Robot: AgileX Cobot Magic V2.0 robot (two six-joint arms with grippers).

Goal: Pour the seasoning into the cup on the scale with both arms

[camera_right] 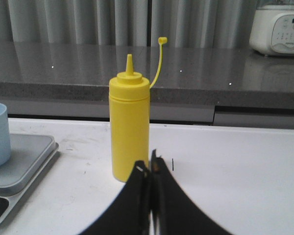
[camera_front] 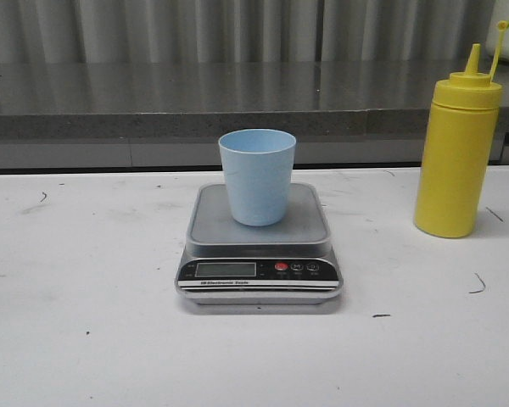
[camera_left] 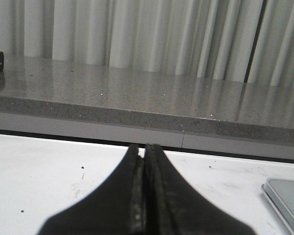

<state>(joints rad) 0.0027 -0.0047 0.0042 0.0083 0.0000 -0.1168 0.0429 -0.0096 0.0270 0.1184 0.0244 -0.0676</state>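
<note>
On the white table (camera_front: 85, 339), the cup (camera_front: 256, 176) is standing upright on the scale (camera_front: 259, 254), the seasoning (camera_front: 456, 153) is standing apart to its right, and both the left gripper (camera_left: 145, 161) and right gripper (camera_right: 151, 171) are sitting with jaws pressed together, holding nothing.

A white table (camera_front: 85, 339) with dark scuff marks fills the near side. Behind it runs a grey speckled counter (camera_front: 153, 93), with pale curtains (camera_front: 195, 30) hanging at the back. A white kitchen appliance (camera_right: 278, 30) stands on the counter's far right.

The left pincer (camera_left: 145, 152) is closed over the white desk (camera_left: 49, 176); the scale's (camera_left: 286, 198) corner lies nearby.
</note>
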